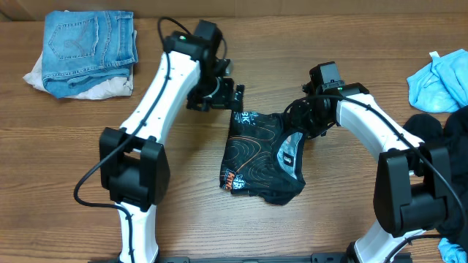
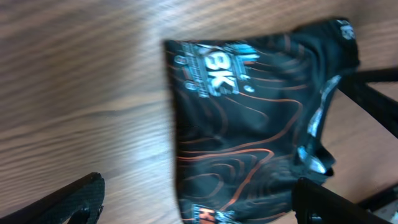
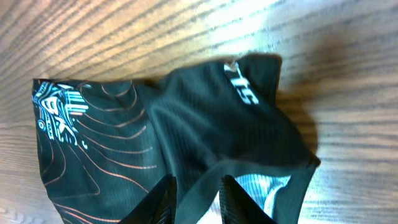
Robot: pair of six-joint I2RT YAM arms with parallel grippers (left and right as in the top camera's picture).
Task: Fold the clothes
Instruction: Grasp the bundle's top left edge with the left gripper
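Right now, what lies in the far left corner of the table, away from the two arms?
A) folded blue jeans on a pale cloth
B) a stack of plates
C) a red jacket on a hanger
A: the overhead view shows folded blue jeans resting on a pale cloth at the far left, well apart from the black jersey in the middle.

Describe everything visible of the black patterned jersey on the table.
The black jersey with thin orange contour lines is soft, shiny knit, with white lettering and an orange logo at its near edge. It lies crumpled, partly folded, on the wooden table. A raised fold on its right side is under the slightly open right gripper; the open left gripper hovers above its far corner.
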